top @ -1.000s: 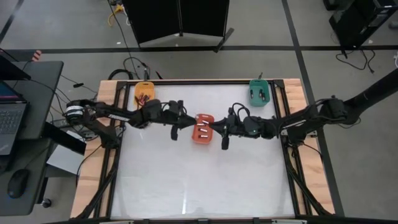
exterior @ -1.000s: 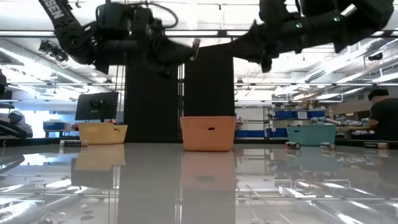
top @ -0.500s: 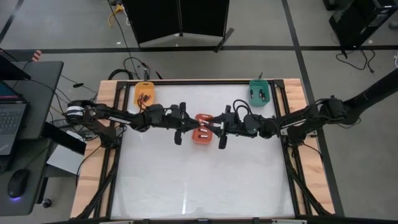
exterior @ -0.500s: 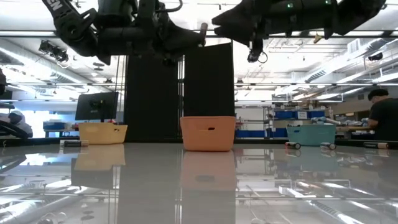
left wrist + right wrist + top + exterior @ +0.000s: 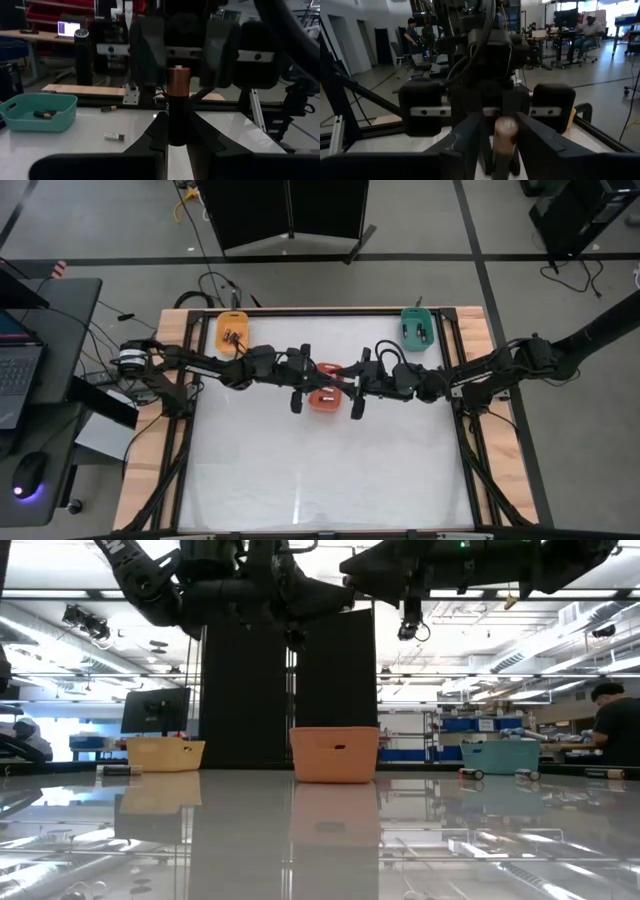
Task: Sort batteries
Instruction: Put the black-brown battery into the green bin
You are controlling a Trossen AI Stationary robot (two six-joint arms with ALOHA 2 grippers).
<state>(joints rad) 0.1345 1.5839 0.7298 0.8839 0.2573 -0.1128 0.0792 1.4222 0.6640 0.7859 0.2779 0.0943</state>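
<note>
1. While the left claw (image 5: 172, 145) grips a battery (image 5: 177, 105) upright above the red-orange tray (image 5: 322, 398) mid-bench, the right claw (image 5: 499, 145) stands released around it.
2. Risk — misaligned handover; the cell drops outside the tray.

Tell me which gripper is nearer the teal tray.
Right. The right gripper hangs over the red-orange tray at mid-table, on the teal tray's side. The left gripper meets it there from the far side, holding a battery.

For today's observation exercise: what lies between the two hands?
A battery, gripped upright by the left hand; both wrist views show it.
</note>
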